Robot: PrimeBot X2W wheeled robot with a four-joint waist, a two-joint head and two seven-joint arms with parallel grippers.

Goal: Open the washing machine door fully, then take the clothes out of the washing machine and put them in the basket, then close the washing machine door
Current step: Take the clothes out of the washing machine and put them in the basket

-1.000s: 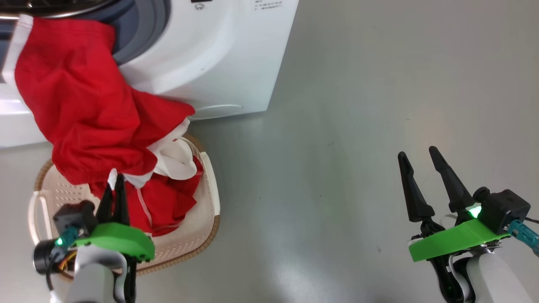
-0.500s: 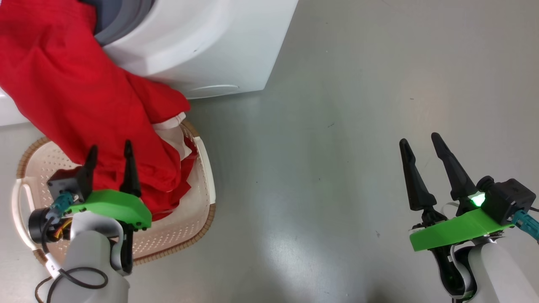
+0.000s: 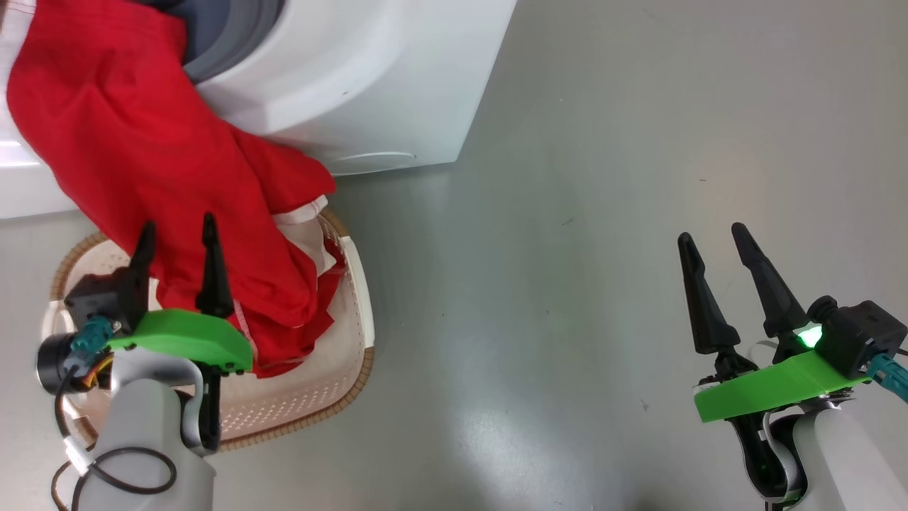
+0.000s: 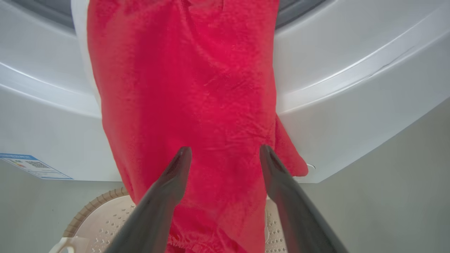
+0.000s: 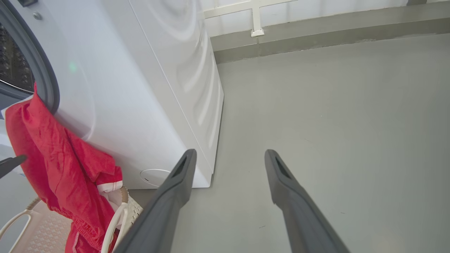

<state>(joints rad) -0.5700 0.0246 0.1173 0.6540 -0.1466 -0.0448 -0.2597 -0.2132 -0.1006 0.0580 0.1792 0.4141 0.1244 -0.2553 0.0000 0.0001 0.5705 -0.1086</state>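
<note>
Limply, red clothes (image 3: 142, 156) (white trim) drape into the basket (image 3: 298, 408) — left gripper (image 3: 177, 223), right gripper (image 3: 711, 233) both released.

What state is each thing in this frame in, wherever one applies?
Washing machine: opening uncovered.
Basket: upright on floor, partly filled.
Clothes: draped from machine's opening into basket.
Left gripper: open above clothes, holding nothing.
Right gripper: open, empty, above floor.

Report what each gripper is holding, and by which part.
Nothing is held. The left gripper stands open facing the red garment hanging from the washing machine into the basket; the right gripper is open above bare floor.
</note>
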